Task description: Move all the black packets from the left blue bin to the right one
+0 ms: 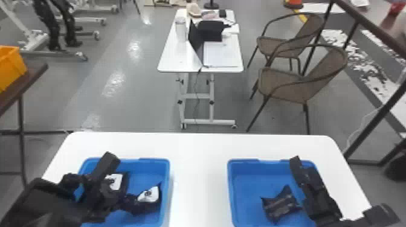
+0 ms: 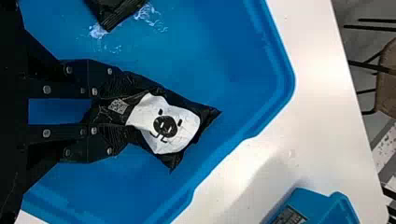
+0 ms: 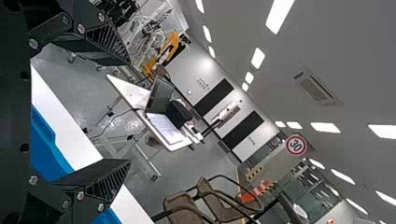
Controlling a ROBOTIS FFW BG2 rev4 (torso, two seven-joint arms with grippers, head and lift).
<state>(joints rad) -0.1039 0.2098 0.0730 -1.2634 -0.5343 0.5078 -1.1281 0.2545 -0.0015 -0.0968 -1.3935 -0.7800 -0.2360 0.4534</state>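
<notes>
In the head view my left gripper [image 1: 128, 200] is low in the left blue bin [image 1: 165, 181], at a black packet with a white label [image 1: 149, 194]. The left wrist view has the left gripper [image 2: 109, 109] shut on this packet [image 2: 163, 123], its labelled end sticking out past the fingers. Another black packet [image 1: 116, 182] lies in the same bin beside the left arm. In the right blue bin [image 1: 241, 161] rests one black packet [image 1: 279, 205]. My right gripper [image 1: 341, 184] stands over that bin's right side; in the right wrist view the right gripper [image 3: 128, 112] is open, holding nothing.
Both bins stand on a white table [image 1: 199, 181], with a strip of tabletop between them. Beyond it are a smaller white table [image 1: 169, 60] with a laptop and two brown chairs [image 1: 287, 84]. An orange crate [image 1: 10, 66] sits on a side table at left.
</notes>
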